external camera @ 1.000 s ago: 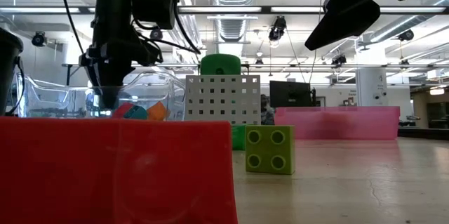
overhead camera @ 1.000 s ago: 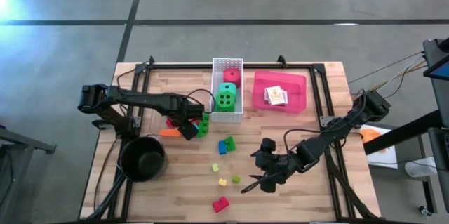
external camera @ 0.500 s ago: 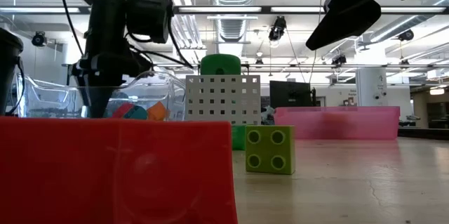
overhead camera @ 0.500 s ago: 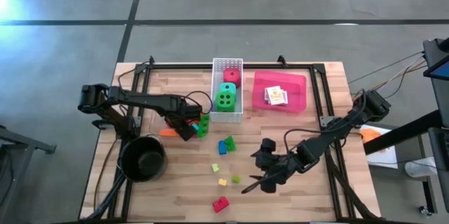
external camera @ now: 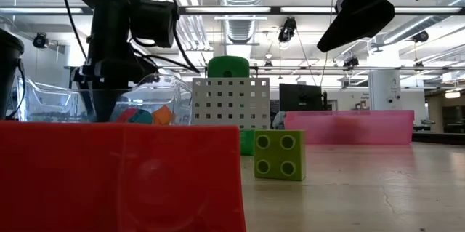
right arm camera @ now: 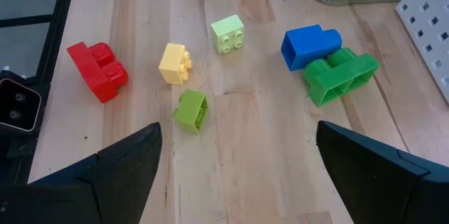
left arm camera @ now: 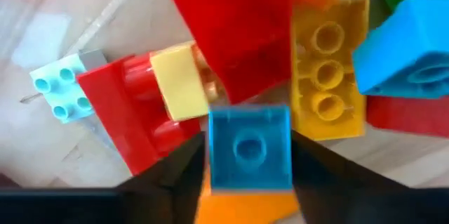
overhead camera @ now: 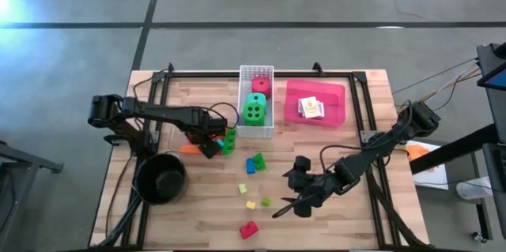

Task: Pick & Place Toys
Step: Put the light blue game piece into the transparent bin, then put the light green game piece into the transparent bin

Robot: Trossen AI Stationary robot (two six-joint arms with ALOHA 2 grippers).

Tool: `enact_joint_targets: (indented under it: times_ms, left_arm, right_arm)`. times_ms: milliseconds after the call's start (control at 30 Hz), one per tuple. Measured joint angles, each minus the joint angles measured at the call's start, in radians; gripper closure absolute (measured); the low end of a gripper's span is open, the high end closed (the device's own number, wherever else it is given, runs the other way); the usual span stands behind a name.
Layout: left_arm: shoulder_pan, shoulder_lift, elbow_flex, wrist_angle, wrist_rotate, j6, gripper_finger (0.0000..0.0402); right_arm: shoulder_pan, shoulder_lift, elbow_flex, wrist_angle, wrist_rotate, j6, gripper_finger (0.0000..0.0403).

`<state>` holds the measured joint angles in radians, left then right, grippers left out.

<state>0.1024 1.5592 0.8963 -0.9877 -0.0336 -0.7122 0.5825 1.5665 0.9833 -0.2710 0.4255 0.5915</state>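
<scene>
My left gripper (overhead camera: 208, 144) points down into a pile of bright building bricks (left arm camera: 231, 48) inside a clear tub (external camera: 149, 101) left of the white basket (overhead camera: 256, 102). Its fingers stand on either side of a small blue brick (left arm camera: 249, 147). My right gripper (overhead camera: 289, 204) is open and empty above the table's near right part. Loose bricks lie on the wood: red (right arm camera: 98, 69), yellow (right arm camera: 175, 62), lime (right arm camera: 191, 109), pale green (right arm camera: 229, 33), and a blue one against a green one (right arm camera: 326, 62). A green die (overhead camera: 254, 108) and a red die (overhead camera: 261, 87) sit in the basket. My left gripper has the blue brick's two opposite sides (left arm camera: 214, 154) between its two fingers, which come from above and point down. The brick lies stud side up among the pile, with an orange brick (left arm camera: 245, 206) under it. The fingertips show through the clear tub in the low view.
A pink tray (overhead camera: 316, 103) with card packs (overhead camera: 311, 107) stands at the far right. A round black pot (overhead camera: 160, 178) stands at the near left. A black frame runs along the table's edges. Bare wood lies between the loose bricks and the tray.
My left gripper has come down a little over the brick pile and then stayed there. My right gripper and the loose bricks have kept still.
</scene>
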Motion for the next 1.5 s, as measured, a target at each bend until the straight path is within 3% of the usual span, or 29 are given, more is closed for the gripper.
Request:
enact_joint_targets:
  times_ms: [233, 433, 767, 933, 1133, 1500]
  left_arm:
    - [0.0, 0.001, 0.001, -0.005, 0.002, 0.001, 0.0088]
    - [0.0, -0.015, 0.004, -0.027, 0.005, -0.006, 0.0058]
    - [-0.048, -0.114, 0.116, -0.101, 0.005, -0.071, 0.0055]
    - [-0.17, -0.116, 0.172, -0.094, -0.027, -0.07, 0.006]
    - [-0.32, -0.076, 0.239, -0.071, -0.033, -0.071, 0.0093]
    - [-0.51, -0.013, 0.347, 0.26, -0.026, 0.134, 0.0168]
  right_arm:
    - [0.0, 0.0, 0.0, 0.0, 0.0, 0.0, 0.0032]
    - [0.0, 0.0, 0.0, -0.001, 0.0, 0.0, 0.0032]
    - [0.0, 0.0, 0.0, -0.002, 0.0, 0.019, 0.0032]
    - [0.0, 0.0, 0.0, -0.002, -0.004, 0.042, 0.0032]
    - [-0.005, 0.0, -0.004, -0.002, 0.0, 0.045, 0.0032]
    - [-0.007, 0.0, -0.006, -0.002, 0.003, 0.042, 0.0032]
